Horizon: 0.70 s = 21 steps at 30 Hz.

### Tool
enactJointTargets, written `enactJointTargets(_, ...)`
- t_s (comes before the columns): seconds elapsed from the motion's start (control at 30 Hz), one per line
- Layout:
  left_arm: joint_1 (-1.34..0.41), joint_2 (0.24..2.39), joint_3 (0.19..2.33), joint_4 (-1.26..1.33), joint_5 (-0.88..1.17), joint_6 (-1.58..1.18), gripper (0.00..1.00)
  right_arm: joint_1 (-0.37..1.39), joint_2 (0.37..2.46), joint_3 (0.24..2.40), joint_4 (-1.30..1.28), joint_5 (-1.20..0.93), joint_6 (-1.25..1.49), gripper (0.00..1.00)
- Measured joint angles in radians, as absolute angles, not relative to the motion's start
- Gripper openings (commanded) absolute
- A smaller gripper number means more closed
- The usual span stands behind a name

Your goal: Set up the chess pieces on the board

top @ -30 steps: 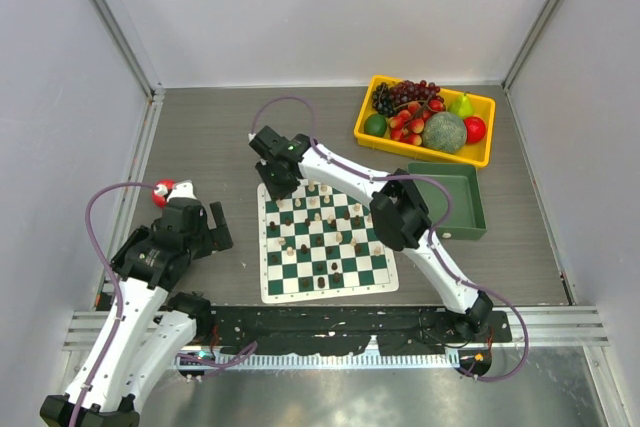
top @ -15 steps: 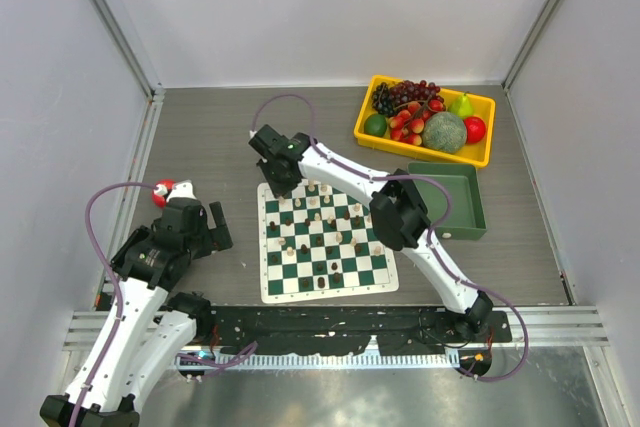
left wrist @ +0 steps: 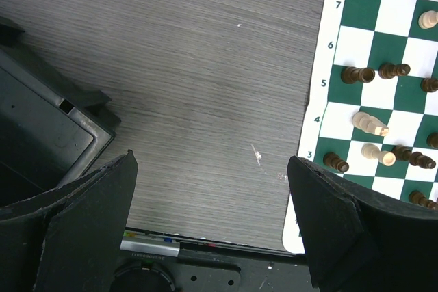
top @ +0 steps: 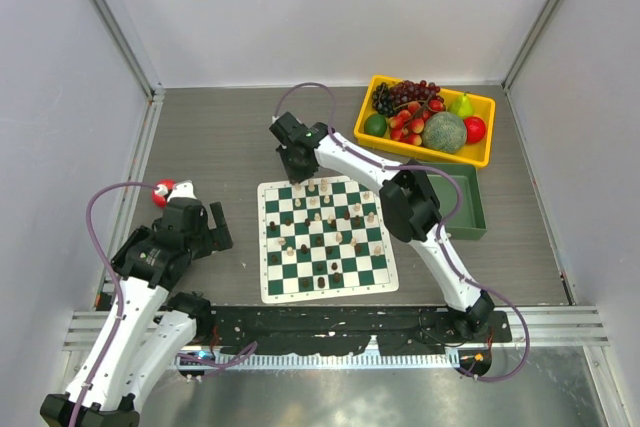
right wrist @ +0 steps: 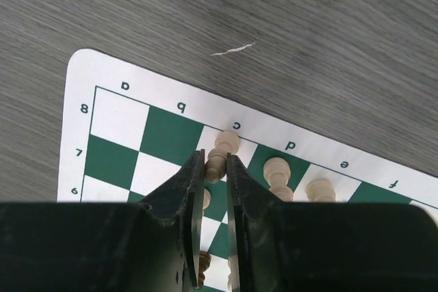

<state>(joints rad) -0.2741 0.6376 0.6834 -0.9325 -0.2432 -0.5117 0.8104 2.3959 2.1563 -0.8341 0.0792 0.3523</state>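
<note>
Right pincer (right wrist: 215, 159): jaws drawn nearly together with only a narrow slot left, and a cream piece (right wrist: 226, 143) sits in that slot. Both fingers (right wrist: 192, 184) look pressed to its sides, and its round head pokes out just past the tips. I record this as a grip on it. Under the tips lies the far edge of the board (right wrist: 79, 94), at the c mark of its lettered border. The a-corner is off to the left of my fingers, and bare table (right wrist: 328, 18) stretches beyond them. Just right of the held piece, more cream chessmen (right wrist: 276, 167) sit on the back rows, close beside my right finger. Seen from above, the other chess pieces (top: 322, 232), cream and dark mixed, are scattered over the squares on the near side of this pincer, toward my bases. Left pincer (left wrist: 212, 203): jaws at full spread, nothing between them but table top. It hangs off the board's left side, well apart from the right pincer. The board's numbered border runs up from beside its right finger (left wrist: 328, 223). A few dark pieces (left wrist: 358, 74) and two cream ones stand ahead and to the right of that finger.
</note>
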Motion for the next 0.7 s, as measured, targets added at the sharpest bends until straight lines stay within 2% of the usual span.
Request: enactJointTargets(0.7, -0.273, 0.640, 0.682, -0.932, -0.244, -0.512, 1.00, 0.812, 2.311, 2.033, -0.782, 0.084, 0.373, 0.18)
